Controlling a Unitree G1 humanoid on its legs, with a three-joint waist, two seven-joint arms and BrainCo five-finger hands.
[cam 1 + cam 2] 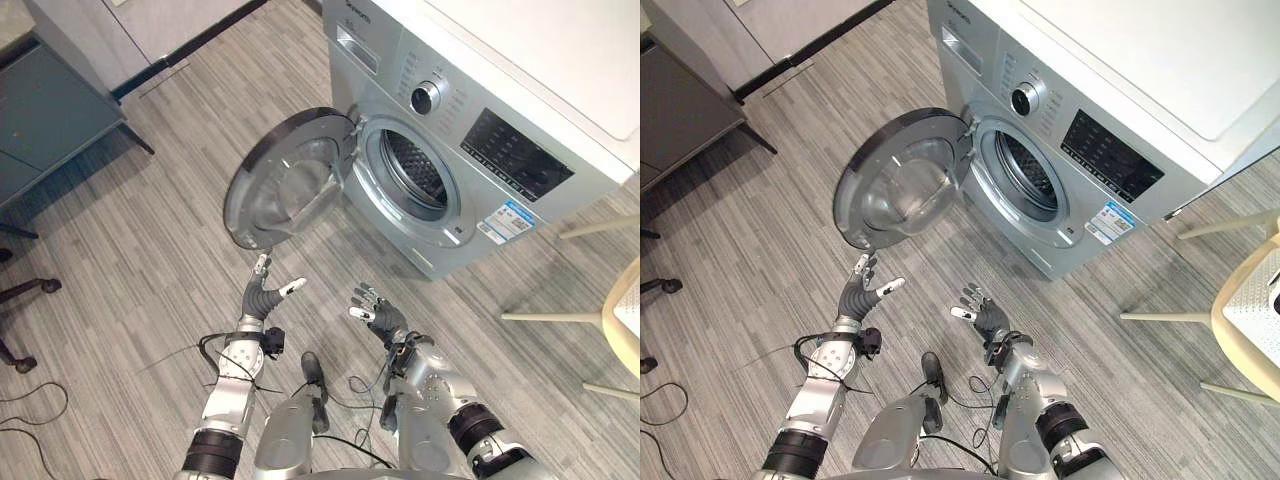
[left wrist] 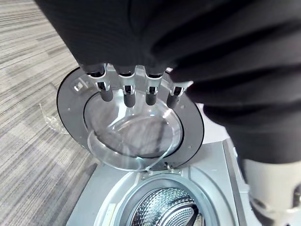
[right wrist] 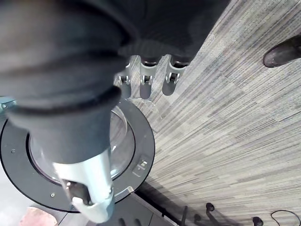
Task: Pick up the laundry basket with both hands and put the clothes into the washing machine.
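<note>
A silver front-loading washing machine [image 1: 470, 170] stands ahead on the right. Its round door [image 1: 285, 185] is swung wide open to the left, and the drum opening [image 1: 415, 170] shows bare metal inside. My left hand [image 1: 262, 293] is raised just below the door, fingers straight, holding nothing. My right hand [image 1: 380, 315] is held up beside it, a hand's width apart, open and empty too. In the left wrist view the straight fingers [image 2: 128, 92] point at the door glass [image 2: 136, 136]. The right wrist view has relaxed fingers [image 3: 146, 82] over the floor and door rim [image 3: 136, 155].
A grey cabinet [image 1: 50, 110] stands at the upper left, with chair castors [image 1: 30, 290] on the floor at the left edge. A cream chair [image 1: 1250, 310] with pale legs stands right of the machine. Grey plank floor [image 1: 150, 250] lies between me and the machine.
</note>
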